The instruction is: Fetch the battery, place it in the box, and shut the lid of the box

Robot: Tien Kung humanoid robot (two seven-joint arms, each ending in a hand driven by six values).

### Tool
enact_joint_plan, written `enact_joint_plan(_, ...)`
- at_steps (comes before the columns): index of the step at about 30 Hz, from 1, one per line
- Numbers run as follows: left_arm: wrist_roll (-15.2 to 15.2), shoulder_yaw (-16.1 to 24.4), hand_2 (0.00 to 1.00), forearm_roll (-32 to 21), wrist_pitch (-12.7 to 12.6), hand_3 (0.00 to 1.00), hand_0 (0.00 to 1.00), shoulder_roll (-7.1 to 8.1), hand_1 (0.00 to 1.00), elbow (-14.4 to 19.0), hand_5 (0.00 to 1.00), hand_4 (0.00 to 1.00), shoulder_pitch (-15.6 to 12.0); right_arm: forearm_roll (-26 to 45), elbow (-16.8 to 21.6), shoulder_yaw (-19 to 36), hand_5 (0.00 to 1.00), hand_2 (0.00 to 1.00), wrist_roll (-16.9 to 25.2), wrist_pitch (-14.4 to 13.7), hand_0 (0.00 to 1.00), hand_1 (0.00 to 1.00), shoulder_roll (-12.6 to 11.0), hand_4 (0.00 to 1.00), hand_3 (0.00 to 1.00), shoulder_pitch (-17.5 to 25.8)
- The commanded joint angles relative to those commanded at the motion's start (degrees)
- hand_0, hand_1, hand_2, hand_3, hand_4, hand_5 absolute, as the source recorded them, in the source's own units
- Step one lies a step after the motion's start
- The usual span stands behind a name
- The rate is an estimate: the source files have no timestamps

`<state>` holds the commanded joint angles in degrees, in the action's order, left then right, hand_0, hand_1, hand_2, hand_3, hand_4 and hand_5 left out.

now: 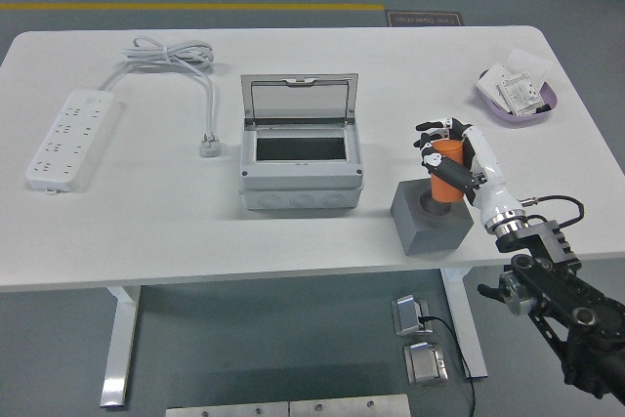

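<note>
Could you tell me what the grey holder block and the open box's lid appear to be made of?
The grey block looks like matte foam or soft plastic: dull, no glare. The box seems moulded grey plastic; its raised lid has a clear, probably plastic window, since the table shows through it.

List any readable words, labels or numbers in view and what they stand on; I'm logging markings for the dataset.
Brown floor sign beyond the white table: lettering too blurred to read.
White packets in the purple dish: print too small to read.
Nothing else carries readable text.
</note>
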<state>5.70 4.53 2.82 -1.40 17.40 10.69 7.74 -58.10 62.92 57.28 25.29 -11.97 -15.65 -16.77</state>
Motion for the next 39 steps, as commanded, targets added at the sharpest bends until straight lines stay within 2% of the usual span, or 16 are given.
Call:
enact_joint_plan(1,0.0,0.1,0.638,0.1,0.0,0.621,0.627,0.01,0.677,0.0,0.189,0.673,0.0,-0.1,0.0,0.0,0.002,0.315,0.0,-0.1,0.116,0.208,-0.1,0.002,0.312,-0.3)
enact_joint_plan(5,0.0,0.2,0.638,0.2,-0.2,0.621,0.627,-0.01,0.677,0.0,0.189,0.673,0.0,-2.3,0.5,-0.8,0.002,0.315,-0.9,-0.7,0.116,0.208,-1.0,0.002,0.312,-2.8)
enact_joint_plan(9,0.1,0.8,0.637,0.8,-0.3,0.621,0.629,-0.01,0.679,0.0,0.193,0.673,-0.1,-6.7,1.2,-3.8,0.002,0.317,-3.2,-1.5,0.119,0.211,-2.2,0.002,0.328,-7.1)
enact_joint_plan(14,0.4,1.7,0.638,1.8,-0.3,0.621,0.628,0.07,0.679,0.0,0.191,0.673,-0.1,-13.8,1.3,-7.4,0.002,0.313,-8.5,-1.3,0.119,0.200,-1.7,0.002,0.332,-13.4)
enact_joint_plan(20,1.0,3.3,0.639,3.6,-0.3,0.621,0.628,0.20,0.679,0.0,0.193,0.672,-0.3,-23.1,-1.1,-11.4,0.002,0.311,-15.0,0.3,0.117,0.200,1.3,0.002,0.332,-20.8)
enact_joint_plan(26,1.8,5.3,0.638,5.8,-0.3,0.621,0.629,0.45,0.679,-0.1,0.194,0.671,-0.4,-30.6,-6.1,-16.8,0.002,0.327,-19.6,0.8,0.099,0.198,5.2,0.002,0.331,-27.2)
enact_joint_plan(32,2.1,6.2,0.639,7.1,-0.2,0.621,0.630,0.67,0.679,0.0,0.194,0.668,-0.2,-30.3,-10.9,-22.0,0.002,0.325,-21.3,0.6,0.100,0.199,9.0,0.002,0.330,-30.8)
enact_joint_plan(39,2.6,7.3,0.638,8.7,-0.2,0.620,0.630,0.77,0.680,0.0,0.194,0.667,0.3,-28.0,-13.6,-25.8,0.002,0.325,-21.6,0.2,0.100,0.199,11.3,0.002,0.331,-32.2)
